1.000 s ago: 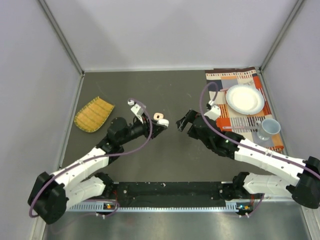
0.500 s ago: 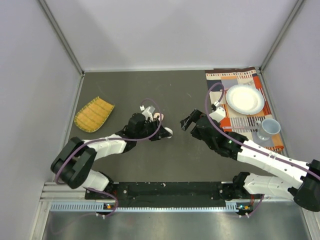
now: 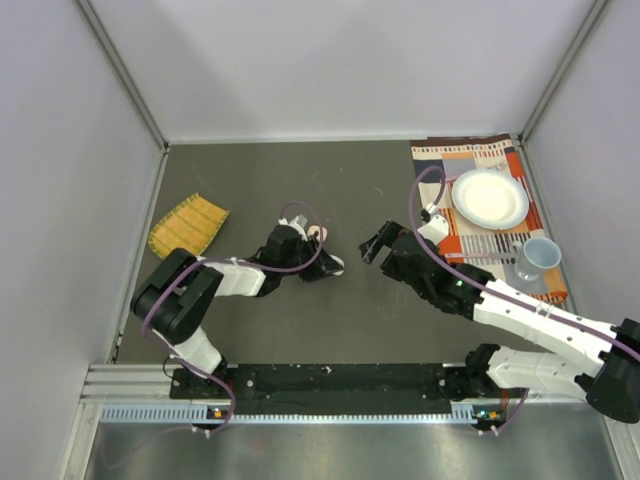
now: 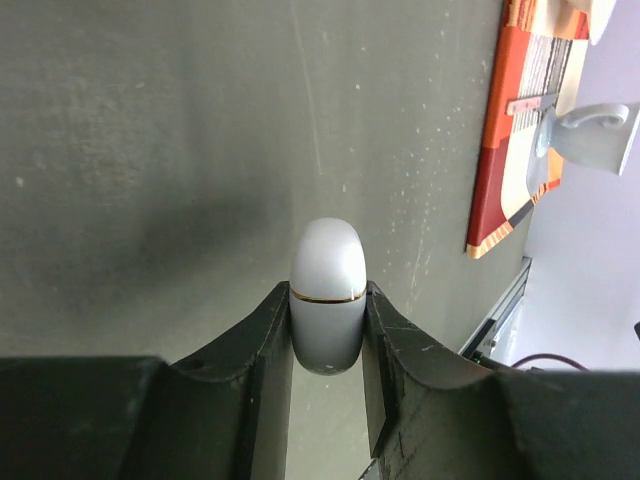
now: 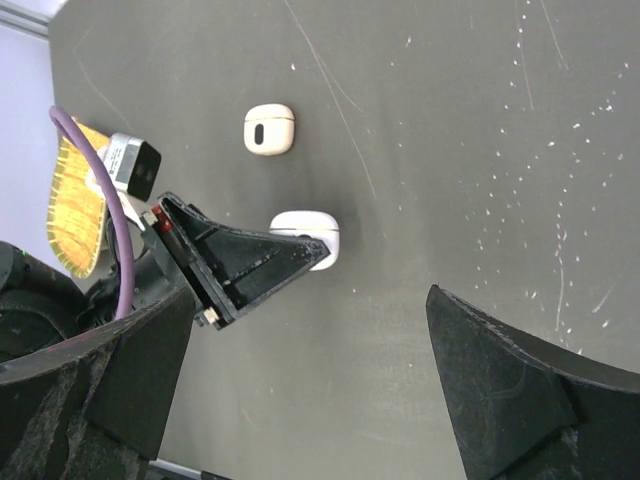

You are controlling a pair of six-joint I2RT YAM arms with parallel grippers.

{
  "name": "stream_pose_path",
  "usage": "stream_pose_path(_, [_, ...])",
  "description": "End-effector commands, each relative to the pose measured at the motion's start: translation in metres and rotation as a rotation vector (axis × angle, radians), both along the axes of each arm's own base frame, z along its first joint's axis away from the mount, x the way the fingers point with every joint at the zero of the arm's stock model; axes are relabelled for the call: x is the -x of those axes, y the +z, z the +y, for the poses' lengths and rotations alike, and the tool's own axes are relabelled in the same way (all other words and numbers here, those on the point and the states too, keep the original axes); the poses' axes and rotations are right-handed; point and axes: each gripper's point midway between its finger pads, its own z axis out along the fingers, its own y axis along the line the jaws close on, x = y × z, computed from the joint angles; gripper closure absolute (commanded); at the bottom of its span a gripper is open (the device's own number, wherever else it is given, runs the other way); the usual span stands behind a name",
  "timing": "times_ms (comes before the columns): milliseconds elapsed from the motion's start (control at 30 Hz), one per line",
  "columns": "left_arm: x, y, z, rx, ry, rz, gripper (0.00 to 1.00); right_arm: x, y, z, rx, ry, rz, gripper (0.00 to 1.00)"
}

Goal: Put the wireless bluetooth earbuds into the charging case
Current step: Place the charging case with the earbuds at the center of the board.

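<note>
at lower centre, left gripper (image 4: 327, 338) clamps a glossy white rounded plastic charging case (image 4: 327, 272); right gripper (image 3: 371, 243) gapes wide, empty.

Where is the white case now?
The white case is clamped in the left gripper, mid-table; right wrist view shows a peach case beside it.

1. The left arm (image 3: 232, 278) folds sharply at the elbow, its forearm low and reaching toward the centre.
2. The left gripper (image 4: 327, 300) is clamped on a white charging case (image 4: 327, 275).
3. The right arm (image 3: 520, 315) stretches diagonally inward. The right gripper (image 3: 372, 243) gapes wide, empty.
</note>
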Motion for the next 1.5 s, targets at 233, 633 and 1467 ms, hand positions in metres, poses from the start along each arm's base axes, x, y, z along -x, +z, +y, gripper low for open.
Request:
stream_pose_path(233, [-0.018,-0.011,-0.001,0.008,0.061,0.055,0.86,-0.002,-0.006,-0.005,0.003,-0.016,0.007,0.01])
stream_pose_path(633, [-0.008,-0.032,0.013,-0.062,0.068,0.084,0.72,-0.001,-0.008,-0.001,0.01,0.003,0.019,0.01])
stream_pose_path(1467, [-0.001,-0.048,0.062,-0.336,0.116,0.071,0.54,-0.004,-0.013,0.0,0.049,0.02,0.027,0.01])
